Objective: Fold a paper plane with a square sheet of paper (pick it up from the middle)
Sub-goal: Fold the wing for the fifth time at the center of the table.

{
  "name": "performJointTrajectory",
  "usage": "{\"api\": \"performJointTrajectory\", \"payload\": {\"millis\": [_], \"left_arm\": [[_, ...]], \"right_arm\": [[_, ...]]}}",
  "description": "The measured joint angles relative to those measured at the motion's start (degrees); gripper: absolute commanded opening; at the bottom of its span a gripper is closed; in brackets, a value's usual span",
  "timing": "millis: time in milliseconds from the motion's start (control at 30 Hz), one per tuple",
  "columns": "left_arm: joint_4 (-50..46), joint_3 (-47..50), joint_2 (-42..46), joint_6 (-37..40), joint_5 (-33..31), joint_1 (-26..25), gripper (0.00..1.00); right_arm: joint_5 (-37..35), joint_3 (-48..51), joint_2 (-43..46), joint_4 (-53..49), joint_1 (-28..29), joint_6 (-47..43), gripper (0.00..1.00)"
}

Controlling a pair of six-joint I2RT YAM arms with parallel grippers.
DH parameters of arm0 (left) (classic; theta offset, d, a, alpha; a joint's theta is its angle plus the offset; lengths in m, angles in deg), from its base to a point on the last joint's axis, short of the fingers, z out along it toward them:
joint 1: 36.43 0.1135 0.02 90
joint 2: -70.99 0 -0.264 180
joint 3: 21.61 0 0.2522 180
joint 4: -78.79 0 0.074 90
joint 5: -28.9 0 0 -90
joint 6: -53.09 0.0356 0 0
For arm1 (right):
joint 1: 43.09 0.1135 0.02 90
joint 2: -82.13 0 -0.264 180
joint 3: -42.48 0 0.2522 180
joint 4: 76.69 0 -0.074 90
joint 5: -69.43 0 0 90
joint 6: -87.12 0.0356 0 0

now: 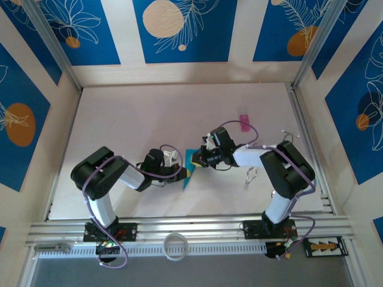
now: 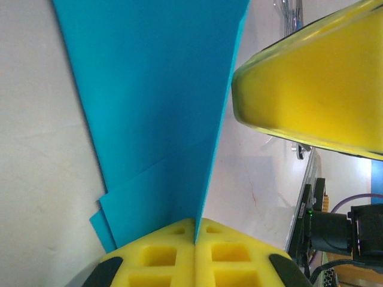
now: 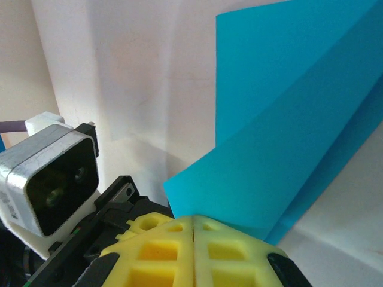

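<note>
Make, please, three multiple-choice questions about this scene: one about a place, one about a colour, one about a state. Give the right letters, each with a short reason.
1. Where does the pink object lie?
A. On the table, beyond the right arm
B. Between the two arm bases
C. Under the left arm

2. What colour are the finger pads?
A. Red
B. Yellow
C. Green

3. In what state is the cyan paper?
A. Flat, unfolded, untouched
B. Folded, pinched by the left gripper and the right gripper
C. Crumpled into a ball

Answers:
1 A: the top view shows it on the far right part of the table.
2 B: both wrist views show yellow foam pads.
3 B: each wrist view shows shut pads meeting the paper's edge, and fold lines are visible.
</note>
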Motion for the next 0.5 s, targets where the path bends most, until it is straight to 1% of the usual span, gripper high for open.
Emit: {"api": "performJointTrajectory", "payload": {"millis": [500], "left_arm": [[-3.3, -1.3, 0.0, -1.5, 0.3, 0.4, 0.00]], "right_arm": [[1.2, -0.7, -3.1, 0.6, -1.4, 0.0, 0.08]]}}
